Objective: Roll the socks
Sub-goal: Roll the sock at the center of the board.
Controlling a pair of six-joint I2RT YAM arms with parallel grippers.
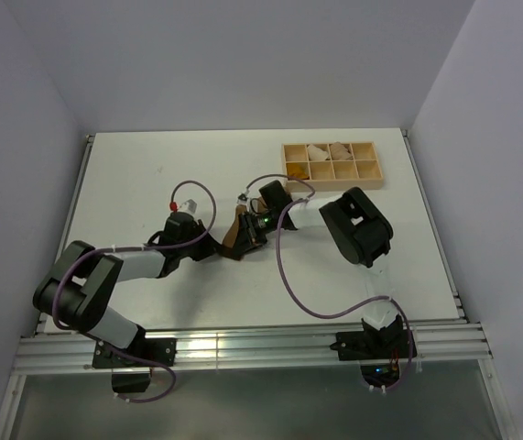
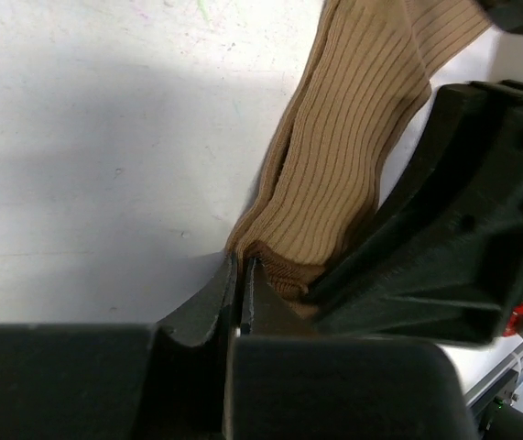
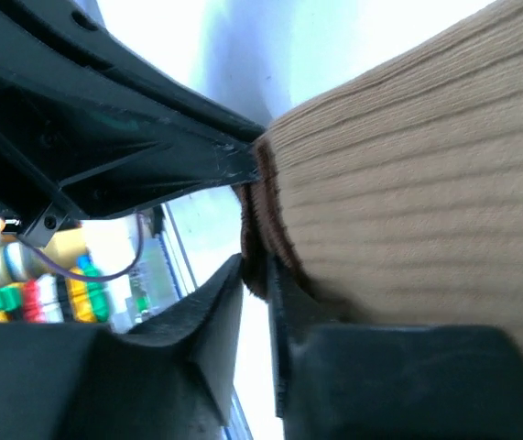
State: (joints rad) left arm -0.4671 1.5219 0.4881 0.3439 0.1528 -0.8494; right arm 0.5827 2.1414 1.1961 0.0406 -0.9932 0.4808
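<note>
Findings, colour and pattern only. Sock (image 2: 353,156): tan-brown, fine lengthwise ribbing throughout. Its cuff (image 3: 259,220): darker brown. My left gripper (image 2: 243,275) and my right gripper (image 3: 256,293): plain black, no markings. Table (image 1: 151,165): white. Tray (image 1: 379,165): pale natural wood. Bundles (image 1: 317,151) in it: two cream-pink, one orange-mustard. Cable (image 1: 298,293): purple.

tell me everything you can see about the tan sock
The tan sock is soft, finely ribbed knit in light brown, with a darker brown cuff. It runs as a long, folded band over the white table, between the two arms. The left gripper is shut on a bunched end. The cuff edge lies between the fingers of the right gripper, though whether they pinch it is unclear.
</note>
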